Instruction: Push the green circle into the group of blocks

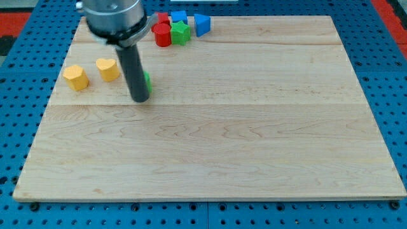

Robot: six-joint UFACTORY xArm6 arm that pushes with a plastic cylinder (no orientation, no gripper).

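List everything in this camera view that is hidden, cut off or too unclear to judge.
- Green circle: mostly hidden behind my rod; only a sliver shows at its right, so shape and contact with my tip cannot be confirmed.
- Arm: cut off by the view's top edge and motion-blurred.
- Rear red block: partly covered by the red block in front; shape unclear.
- Blue block: lower part hidden by the green star.

I count eight blocks on board [254,159]: two yellow [75,77] [108,69], two red [161,35] [163,18], two blue [179,16] [202,24], two green counting star [180,32] plus sliver [147,81] behind my tip [140,98].
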